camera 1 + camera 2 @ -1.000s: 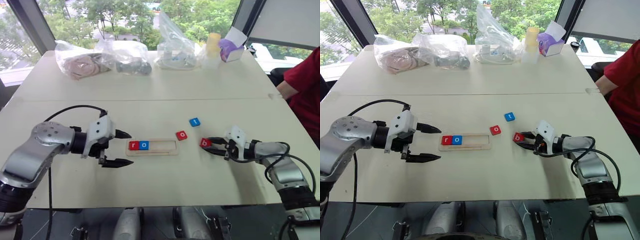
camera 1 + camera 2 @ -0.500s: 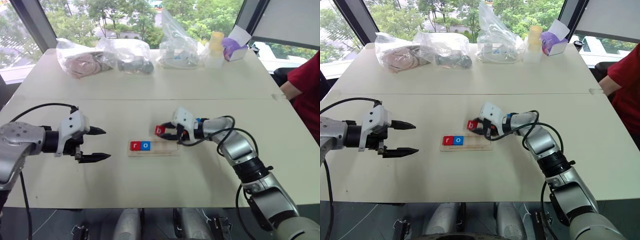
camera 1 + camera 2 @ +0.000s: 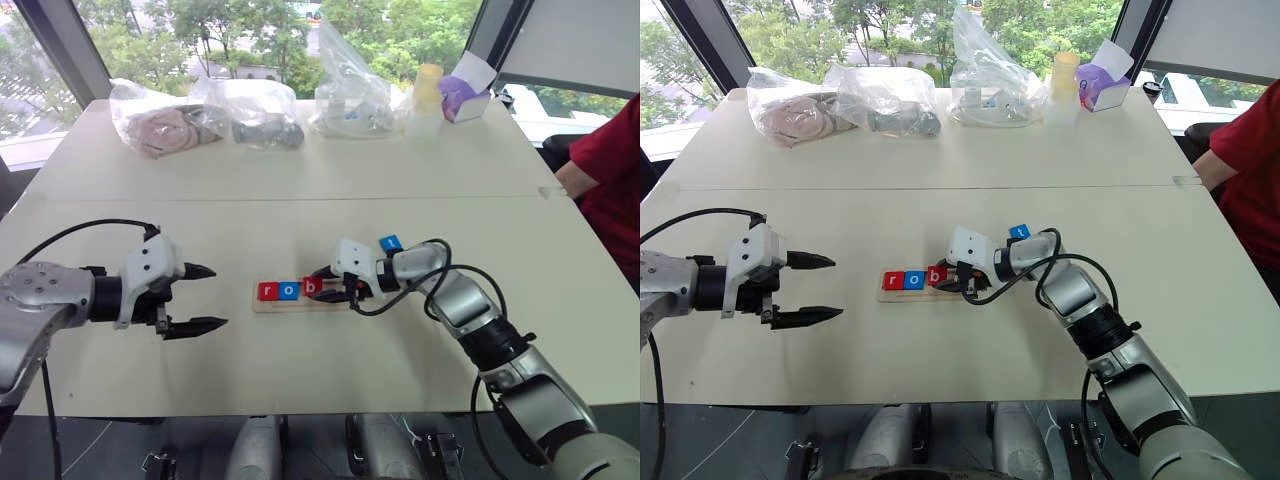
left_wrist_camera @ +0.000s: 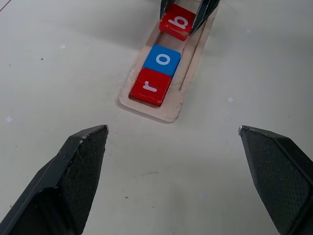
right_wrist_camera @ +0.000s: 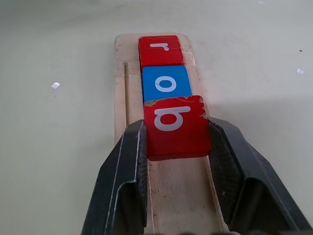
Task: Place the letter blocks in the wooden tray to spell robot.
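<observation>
Tabletop: right tool point(image 5: 176, 147) brought b block point(image 5: 176, 128) over tray point(image 4: 193, 58) (from right).

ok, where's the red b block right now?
Red b block is clamped in the right gripper, over the wooden tray just beside the blue o.

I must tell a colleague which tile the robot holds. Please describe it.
On the pale table lies the wooden tray. The right gripper is shut on the red b tile, beside the blue o tile.
</observation>
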You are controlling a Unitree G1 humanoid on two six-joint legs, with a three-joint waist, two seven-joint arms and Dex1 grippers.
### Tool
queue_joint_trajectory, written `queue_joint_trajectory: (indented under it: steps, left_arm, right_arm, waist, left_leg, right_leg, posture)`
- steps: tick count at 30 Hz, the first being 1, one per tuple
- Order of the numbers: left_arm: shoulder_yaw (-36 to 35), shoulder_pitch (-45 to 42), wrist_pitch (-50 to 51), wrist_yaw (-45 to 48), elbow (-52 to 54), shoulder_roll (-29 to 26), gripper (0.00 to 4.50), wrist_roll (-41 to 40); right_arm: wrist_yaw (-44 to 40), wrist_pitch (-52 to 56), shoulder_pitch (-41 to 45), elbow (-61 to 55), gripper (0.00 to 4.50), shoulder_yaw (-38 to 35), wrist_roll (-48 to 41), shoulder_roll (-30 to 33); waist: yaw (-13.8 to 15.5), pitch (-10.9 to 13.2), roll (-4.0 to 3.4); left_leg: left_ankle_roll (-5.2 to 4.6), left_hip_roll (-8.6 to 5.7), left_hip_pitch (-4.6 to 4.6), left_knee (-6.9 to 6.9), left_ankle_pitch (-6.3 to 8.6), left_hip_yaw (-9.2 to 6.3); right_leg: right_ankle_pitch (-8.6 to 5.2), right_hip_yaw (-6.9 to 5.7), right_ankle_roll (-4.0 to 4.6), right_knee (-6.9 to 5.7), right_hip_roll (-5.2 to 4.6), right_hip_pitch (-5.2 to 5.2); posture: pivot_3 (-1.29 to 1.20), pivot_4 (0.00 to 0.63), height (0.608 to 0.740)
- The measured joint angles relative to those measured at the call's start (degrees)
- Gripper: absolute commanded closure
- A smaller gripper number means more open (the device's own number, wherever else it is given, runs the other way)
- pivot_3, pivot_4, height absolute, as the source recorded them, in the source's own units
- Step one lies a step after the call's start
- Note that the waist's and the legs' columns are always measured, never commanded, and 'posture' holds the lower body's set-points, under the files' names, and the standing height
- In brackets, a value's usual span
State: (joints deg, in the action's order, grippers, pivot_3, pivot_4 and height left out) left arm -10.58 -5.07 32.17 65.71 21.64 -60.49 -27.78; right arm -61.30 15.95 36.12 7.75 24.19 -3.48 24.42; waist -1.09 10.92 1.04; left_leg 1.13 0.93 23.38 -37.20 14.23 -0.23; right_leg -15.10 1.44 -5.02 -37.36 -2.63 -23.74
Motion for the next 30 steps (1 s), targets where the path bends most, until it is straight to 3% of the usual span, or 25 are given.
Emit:
queue_joint_trajectory:
  steps: [14, 21, 26, 30]
  left_arm:
    - [0.0, 1.0, 0.0, -2.1, 1.1, 0.0, 0.00, 0.0]
    - [0.0, 1.0, -0.2, -2.4, 1.1, 0.1, 0.00, 0.2]
    - [0.1, 1.0, -0.4, -2.7, 1.1, 0.1, 0.00, 0.5]
    - [0.1, 0.3, 0.1, -3.4, 1.4, 1.5, 0.00, -0.2]
  right_arm:
    - [-0.2, -3.1, 0.0, 3.3, 3.35, 0.3, 2.4, -1.9]
    - [0.2, -3.4, 0.1, 3.8, 0.03, 0.1, 2.6, -3.1]
    - [1.0, -2.8, 0.0, 3.5, 0.03, -0.5, 2.6, -3.0]
    - [3.6, 2.0, -0.3, -1.2, 0.03, -5.4, 0.7, -2.0]
  waist:
    - [-0.1, 0.0, 0.00]
    - [0.0, 0.0, 0.00]
    - [0.0, 0.0, 0.00]
    - [0.1, 0.0, 0.00]
  left_leg:
    - [0.00, 0.00, -0.01, 0.00, 0.00, 0.00]
    - [0.00, 0.00, -0.01, 0.00, 0.00, 0.00]
    - [0.00, 0.00, -0.01, 0.00, 0.00, 0.00]
    - [0.00, 0.01, 0.00, 0.00, 0.00, -0.02]
  right_leg:
    - [0.00, 0.00, 0.00, -0.01, 0.01, 0.00]
    - [0.00, 0.00, 0.00, -0.01, -0.01, 0.01]
    - [0.00, 0.00, 0.00, -0.01, -0.01, 0.00]
    - [0.00, 0.00, 0.00, -0.02, -0.02, 0.00]
  posture:
    - [0.00, 0.150, 0.740]
    - [0.00, 0.150, 0.740]
    - [0.00, 0.150, 0.740]
    - [0.00, 0.150, 0.740]
